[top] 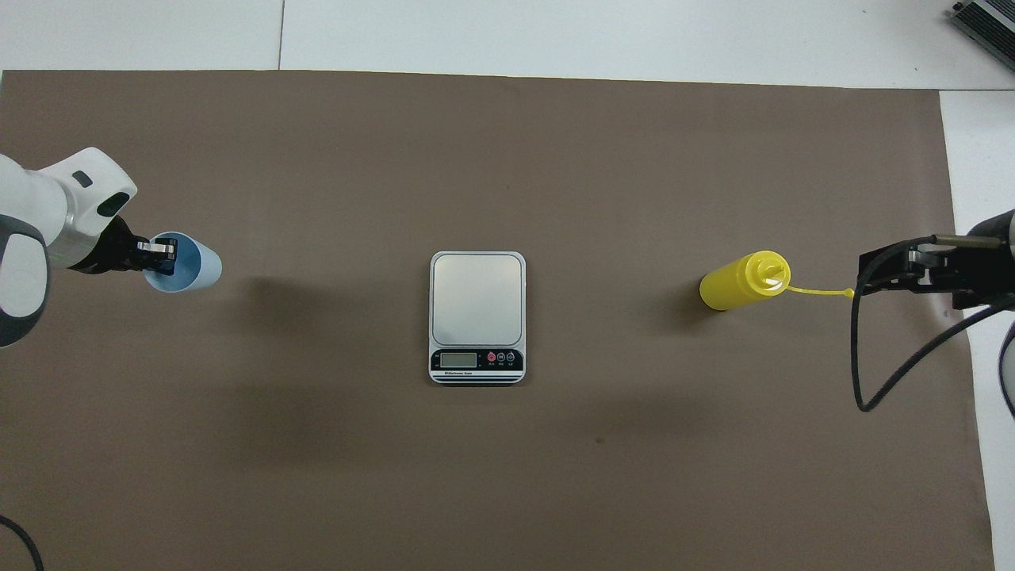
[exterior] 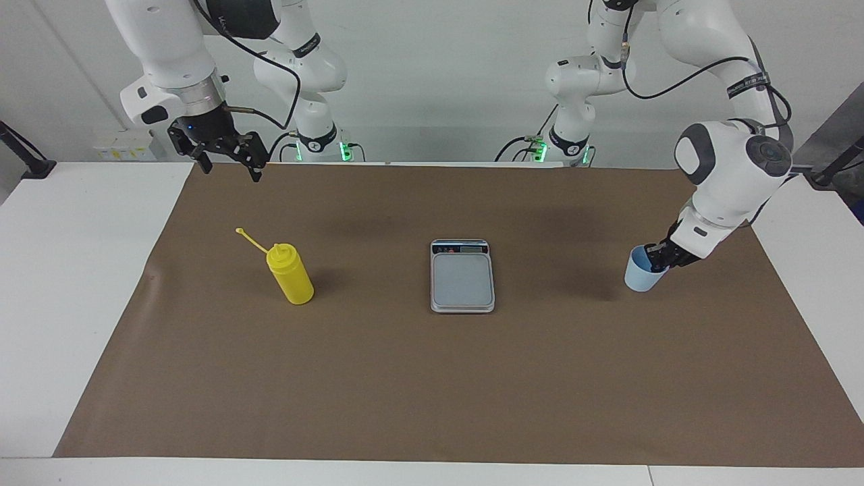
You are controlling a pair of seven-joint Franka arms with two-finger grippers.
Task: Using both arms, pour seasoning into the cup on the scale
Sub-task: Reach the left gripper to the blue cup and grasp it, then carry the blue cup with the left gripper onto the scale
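Observation:
The light blue cup (exterior: 640,277) (top: 193,268) hangs in the air over the brown mat toward the left arm's end of the table. My left gripper (exterior: 657,260) (top: 158,258) is shut on its rim, one finger inside and one outside. The silver-grey scale (exterior: 462,278) (top: 476,301) lies bare at the middle of the mat, its display strip on the edge nearer the robots. The yellow seasoning bottle (exterior: 291,275) (top: 737,284) stands upright toward the right arm's end, its tethered cap hanging off the nozzle. My right gripper (exterior: 231,172) (top: 861,277) hangs open in the air, apart from the bottle, over the mat's edge.
The brown mat (exterior: 432,391) covers most of the white table (exterior: 61,304). A black cable (top: 888,381) loops down from the right wrist. A grey device (top: 987,20) sits at the table's corner farthest from the robots, at the right arm's end.

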